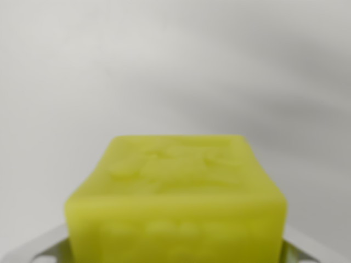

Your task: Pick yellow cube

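- Filling the lower half of your wrist view, the yellow cube [175, 203] sits right up against the camera, which puts it at the claw [175, 255], close enough that the picture goes soft.
- You can see pale grey metal pieces at the bottom corners, one on the wrist view's left [41, 249] and one on the wrist view's right [307, 252], flanking the cube; they look like parts of the claw.
- Judging from that, the cube lies between the fingers because the claw has to straddle it to pick it up.
- Whether the claw is clenched on the cube or merely standing around it, you cannot tell here: the contact points are hidden behind the cube and cut off by the frame edge.
- Beyond the claw you have only a plain whitish surface [175, 66] with a soft shadow; whether it is the worktop or a backdrop is unclear.
- Count: one yellow cube, one claw, two grey pieces visible, nothing else.
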`<action>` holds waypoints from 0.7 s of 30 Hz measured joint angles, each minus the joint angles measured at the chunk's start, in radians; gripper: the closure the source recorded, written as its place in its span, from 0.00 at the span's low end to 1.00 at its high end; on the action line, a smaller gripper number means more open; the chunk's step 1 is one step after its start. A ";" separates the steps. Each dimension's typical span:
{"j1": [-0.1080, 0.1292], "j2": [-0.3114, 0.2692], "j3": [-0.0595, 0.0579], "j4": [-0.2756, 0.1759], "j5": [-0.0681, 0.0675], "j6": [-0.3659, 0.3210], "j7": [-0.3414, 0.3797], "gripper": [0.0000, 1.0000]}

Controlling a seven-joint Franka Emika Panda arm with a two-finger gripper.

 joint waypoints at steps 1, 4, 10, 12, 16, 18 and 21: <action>0.000 -0.003 0.000 0.001 0.000 -0.004 0.000 1.00; 0.000 -0.011 0.000 0.004 -0.001 -0.015 0.001 1.00; 0.000 -0.027 0.000 0.012 -0.002 -0.039 0.001 1.00; 0.000 -0.032 0.000 0.014 -0.002 -0.047 0.002 1.00; 0.000 -0.042 0.000 0.020 -0.003 -0.062 0.002 1.00; 0.000 -0.047 0.000 0.023 -0.003 -0.070 0.002 1.00; 0.000 -0.054 0.000 0.027 -0.004 -0.082 0.003 1.00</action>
